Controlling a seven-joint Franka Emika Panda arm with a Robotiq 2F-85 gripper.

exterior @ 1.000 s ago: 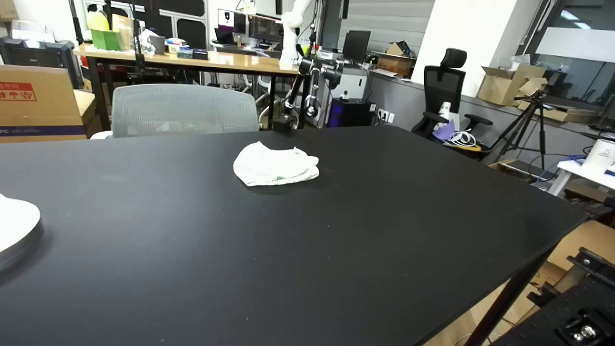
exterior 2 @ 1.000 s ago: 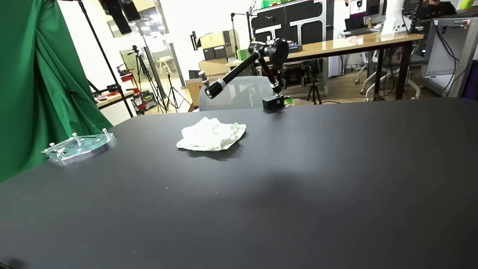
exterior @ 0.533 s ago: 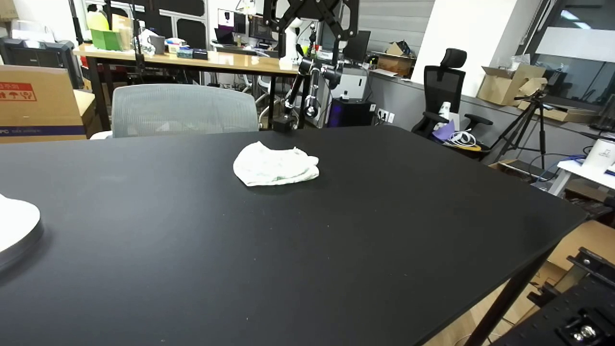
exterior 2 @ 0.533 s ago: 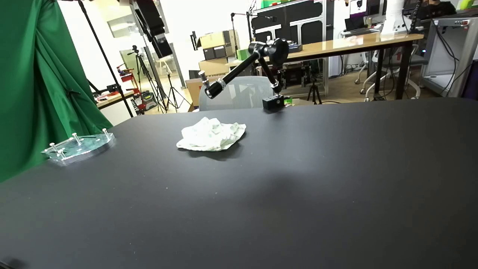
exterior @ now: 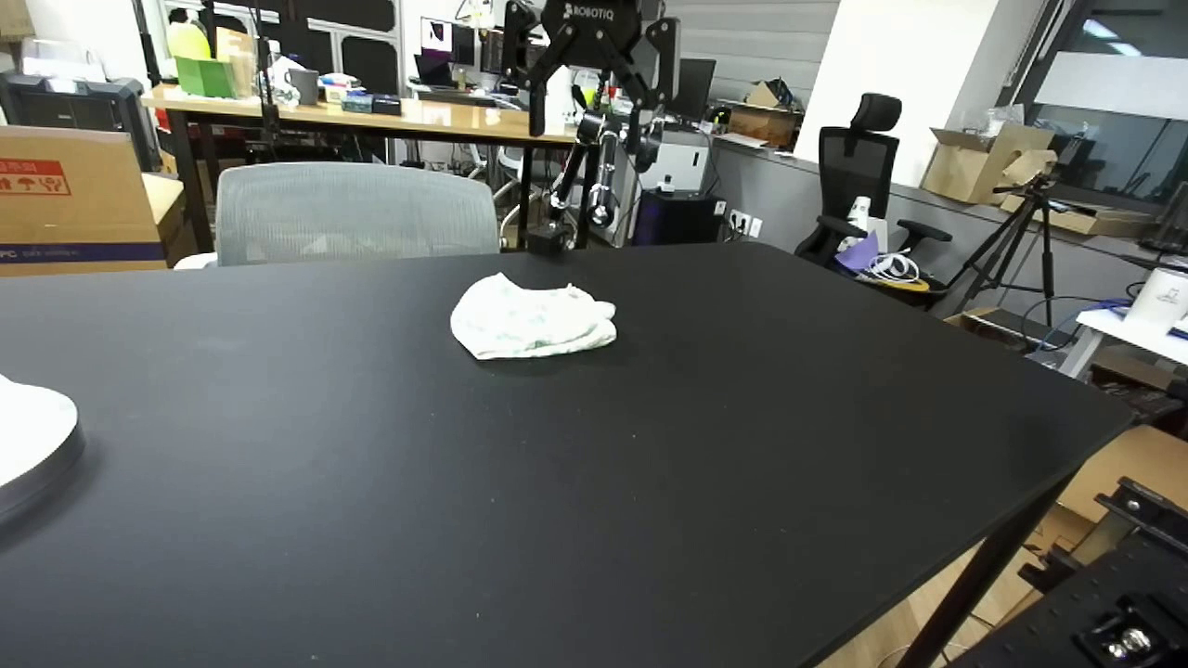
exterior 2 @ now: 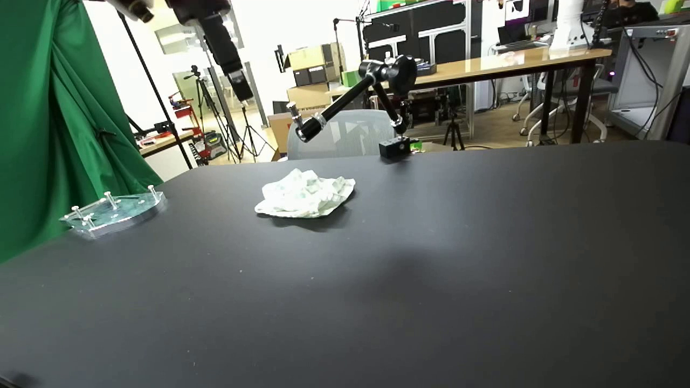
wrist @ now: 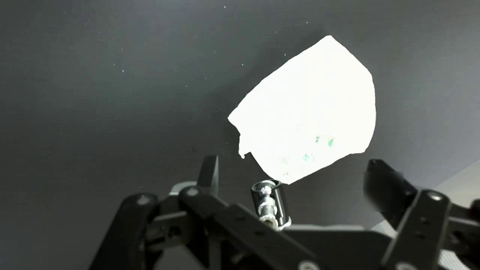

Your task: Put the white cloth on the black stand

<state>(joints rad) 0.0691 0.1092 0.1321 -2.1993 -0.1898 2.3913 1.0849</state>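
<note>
The white cloth lies crumpled on the black table, seen in both exterior views (exterior: 534, 320) (exterior 2: 305, 195) and in the wrist view (wrist: 315, 101). It has faint green marks. The black stand, a jointed arm on a block base, stands at the table's far edge beyond the cloth in both exterior views (exterior: 605, 172) (exterior 2: 345, 106). Its tip also shows between my fingers in the wrist view (wrist: 272, 204). My gripper (exterior: 588, 125) is open and empty, high above the table. It also shows in an exterior view (exterior 2: 240, 89), where only part is visible, and in the wrist view (wrist: 294, 174).
A clear plate with upright bolts (exterior 2: 116, 215) lies on the table near the green curtain (exterior 2: 32, 134). A white rounded object (exterior: 32, 431) is at the table's left in an exterior view. A grey chair (exterior: 357, 213) stands behind the far edge.
My gripper has come down into an exterior view from above and is lower now. In both exterior views the cloth and the stand have not moved.
</note>
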